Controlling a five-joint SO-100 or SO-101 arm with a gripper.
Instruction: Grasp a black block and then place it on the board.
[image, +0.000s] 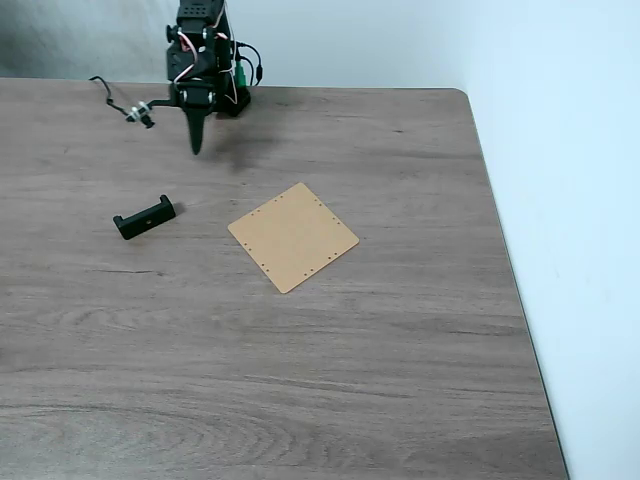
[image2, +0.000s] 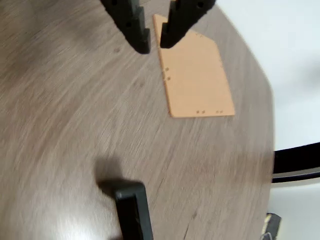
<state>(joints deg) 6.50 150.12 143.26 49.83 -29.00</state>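
reaching has hardly begun: in the fixed view the gripper (image: 196, 140) hangs near the arm's base at the far edge of the table (image: 400, 380), pointing down, well apart from both task things. the wrist view shows its 2 fingers (image2: 135, 27) parted by a narrow gap with nothing between them, so the claw is slightly open and empty.

the black block (image: 144, 217) lies flat on the wood, toward the left of the fixed view, nearer the camera than the gripper and a little left of it. the board (image: 292, 236) lies to the block's right, turned like a diamond, apart from the block and with nothing on it. in the wrist view the block's end (image2: 132, 207) sits at the bottom edge, blurred, and the board (image2: 197, 75) lies beyond the fingers.

judging by this, the step in hand is the approach to the block. the next move calls for bringing the gripper out over the block, widening the jaws, and turning them to straddle its narrow width before descending.
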